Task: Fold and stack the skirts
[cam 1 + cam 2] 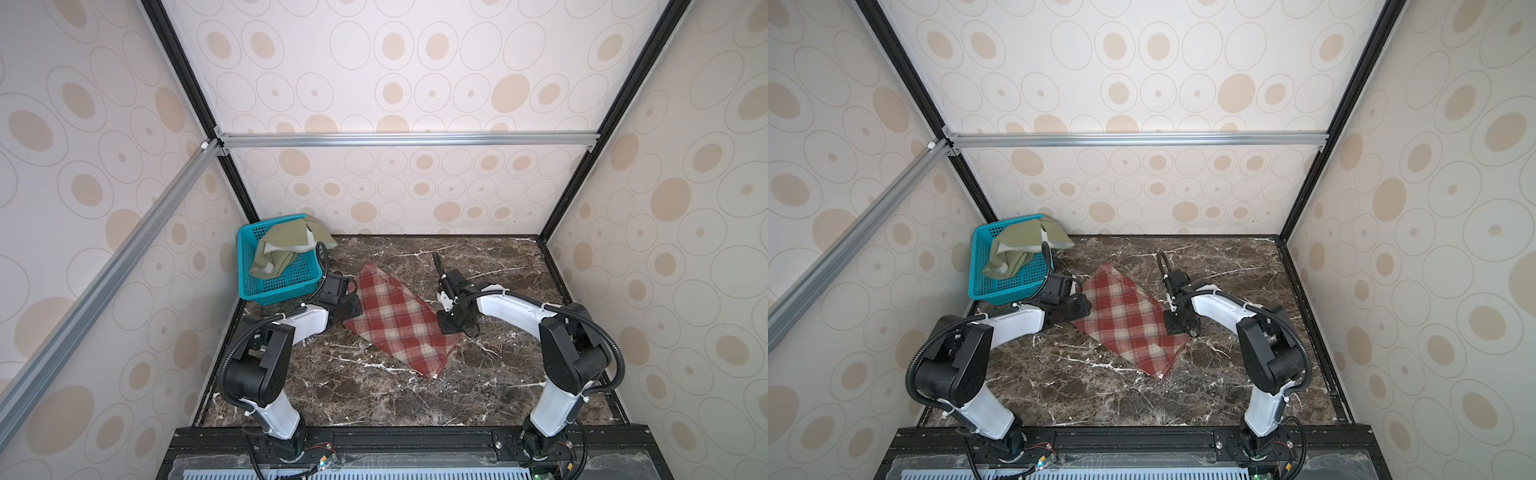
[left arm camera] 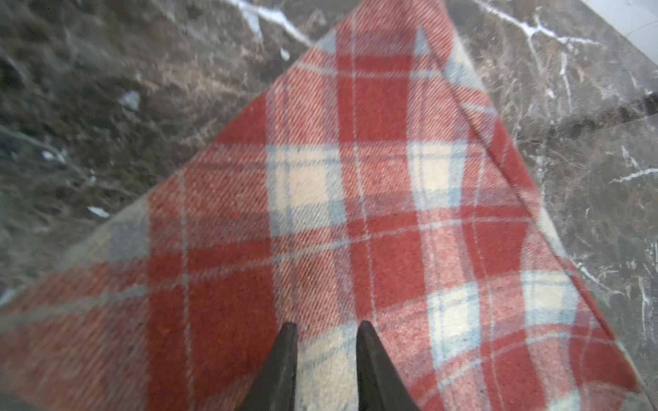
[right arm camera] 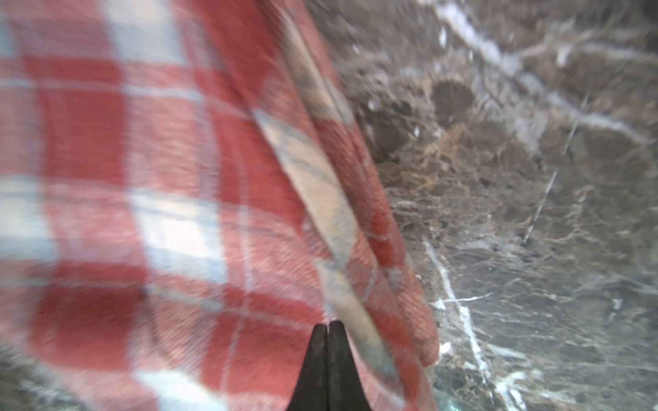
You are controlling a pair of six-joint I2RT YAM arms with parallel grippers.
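A red-and-cream plaid skirt [image 1: 399,328] [image 1: 1129,328] lies folded flat and slanted in the middle of the marble table. The olive-green skirt [image 1: 286,249] [image 1: 1021,249] hangs crumpled over the teal basket. My left gripper [image 1: 353,306] [image 2: 325,325] is over the plaid skirt's left edge; its jaws stand a little apart, with only flat plaid [image 2: 338,178] showing in the gap. My right gripper [image 1: 449,326] [image 3: 328,323] is at the plaid skirt's right edge, tips pressed together, beside the doubled hem [image 3: 331,213]. Nothing shows between its fingertips.
The teal perforated basket [image 1: 286,286] [image 1: 1013,286] stands in the back left corner, just behind my left wrist. Dark marble tabletop [image 1: 374,395] lies bare in front of the skirt and to its right. Patterned walls close in the back and both sides.
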